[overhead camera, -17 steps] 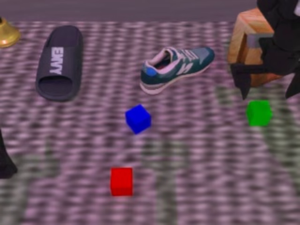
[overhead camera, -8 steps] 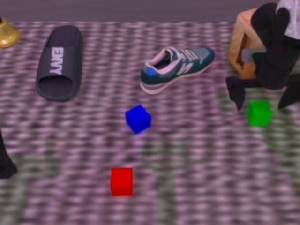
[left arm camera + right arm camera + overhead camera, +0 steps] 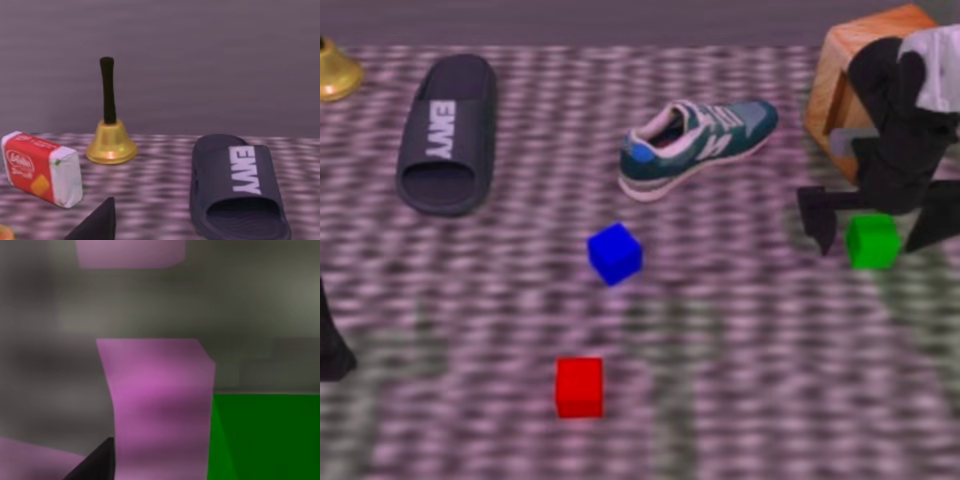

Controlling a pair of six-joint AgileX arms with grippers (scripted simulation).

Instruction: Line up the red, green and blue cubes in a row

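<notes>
The right end effector (image 3: 873,220) is hanging spread wide astride the green cube (image 3: 872,241) at three o'clock on the worktop (image 3: 740,340), seemingly readying a grasp for the row.

Purple-grey woven tabletop (image 3: 740,340) — plain dull purple wall (image 3: 210,60) behind.

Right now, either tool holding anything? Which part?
Nothing held. The right tool is open, its fingers either side of the green cube, not closed on it. The left tool is parked at the table's left edge.

Table (image 3: 740,420) w/ red cube (image 3: 579,387), blue cube (image 3: 614,253), green cube (image 3: 872,241), slide sandal (image 3: 448,133), sneaker (image 3: 698,144), bell (image 3: 334,70), wooden cube (image 3: 848,75).
</notes>
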